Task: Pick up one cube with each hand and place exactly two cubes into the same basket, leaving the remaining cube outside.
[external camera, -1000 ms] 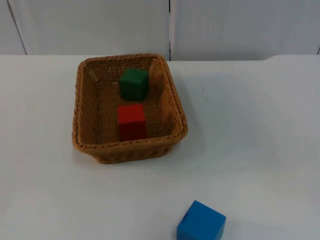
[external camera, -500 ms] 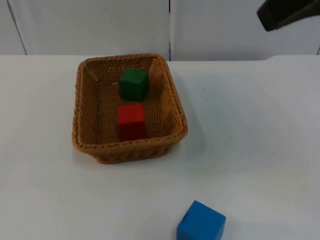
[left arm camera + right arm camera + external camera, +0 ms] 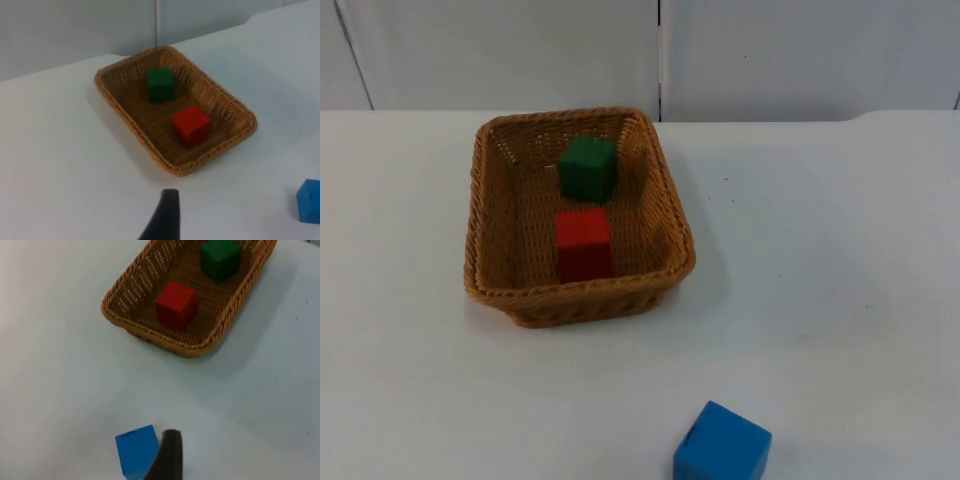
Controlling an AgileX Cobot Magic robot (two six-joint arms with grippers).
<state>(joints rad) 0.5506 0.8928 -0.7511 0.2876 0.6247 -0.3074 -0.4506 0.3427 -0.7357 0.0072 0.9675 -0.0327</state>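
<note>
- A woven wicker basket (image 3: 578, 215) is seen on the white worktop (image 3: 820, 250), left of the middle in the top view, close to the grey partition wall (image 3: 520, 50).
- A green cube (image 3: 588, 168) is found inside the basket, near its far wall; a red cube (image 3: 583, 244) is found inside it as well, nearer the front rim. The two cubes lie close together but do not touch.
- A blue cube (image 3: 722, 443) is left outside the basket, on the bare worktop, well apart from it and at the near edge of the top view.
- In the left wrist view the same basket (image 3: 175, 112) is seen with the green cube (image 3: 161, 84) and the red cube (image 3: 191, 125) in it, and the blue cube (image 3: 309, 200) off to one side on the worktop.
- The left hand (image 3: 165, 217) is shown by one black fingertip held above the worktop, short of the basket; whether it is apart or together cannot be told.
- In the right wrist view the right hand (image 3: 167, 455) is shown by one black fingertip just beside the blue cube (image 3: 136, 447); whether cube and fingertip touch cannot be told, nor whether the hand is apart or together.
- Nothing is seen lying between the blue cube and the basket (image 3: 190, 295); only the basket's rim stands between the outside cube and the red cube (image 3: 175, 305) and green cube (image 3: 220, 257).
</note>
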